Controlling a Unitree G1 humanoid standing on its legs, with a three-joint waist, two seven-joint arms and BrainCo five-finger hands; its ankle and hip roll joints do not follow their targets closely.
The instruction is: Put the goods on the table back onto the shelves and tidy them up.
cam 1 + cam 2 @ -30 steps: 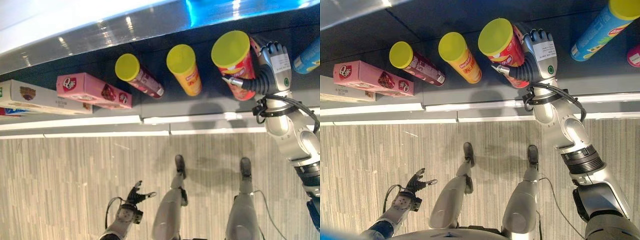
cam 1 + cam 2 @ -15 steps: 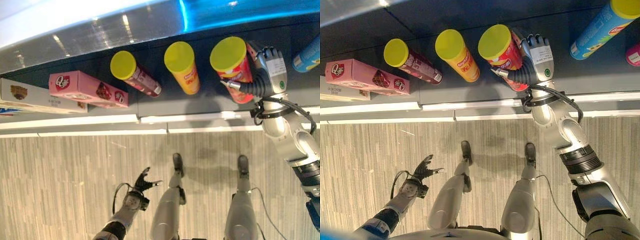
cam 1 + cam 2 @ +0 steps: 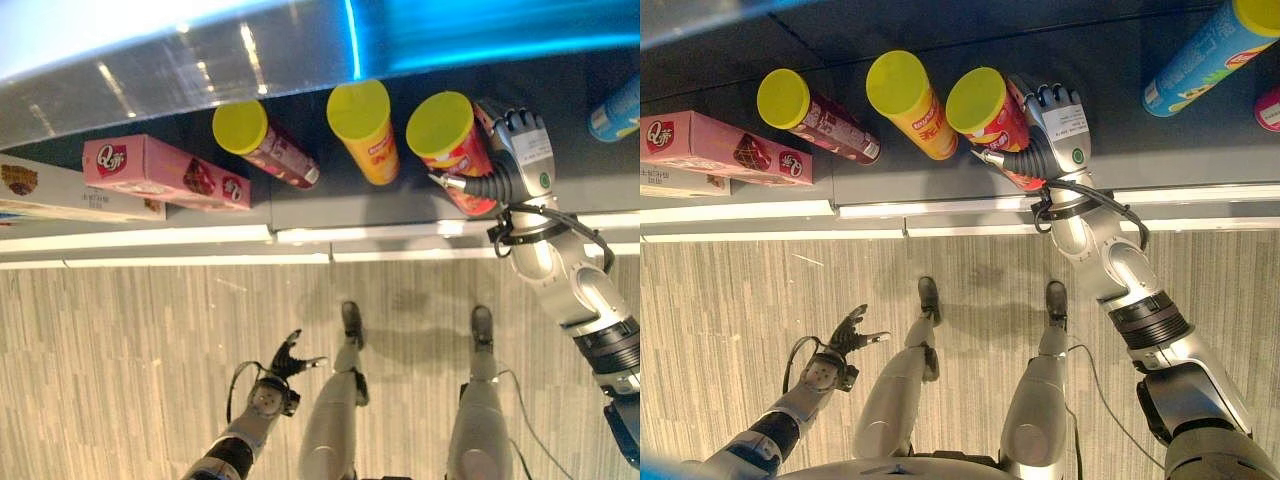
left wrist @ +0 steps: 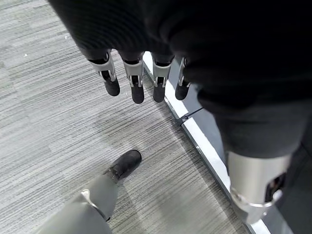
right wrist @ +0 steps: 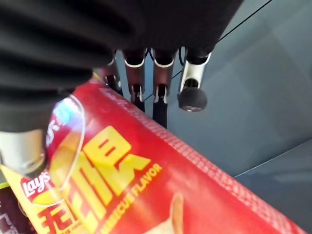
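Grey striped carpet floor (image 3: pixel 120 340) beside a white strip (image 3: pixel 140 240).

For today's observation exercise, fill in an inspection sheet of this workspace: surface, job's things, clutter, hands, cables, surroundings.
Surface: dark shelf, goods standing on it.
Job's things: red can in the right hand; yellow can, maroon can, pink box in a row beside it.
Clutter: blue can apart to the right.
Hands: right hand curled round the red can; left hand open, low over the floor.
Cables: black loops at both wrists, a thin one on the floor by the right leg.
Surroundings: striped grey floor.
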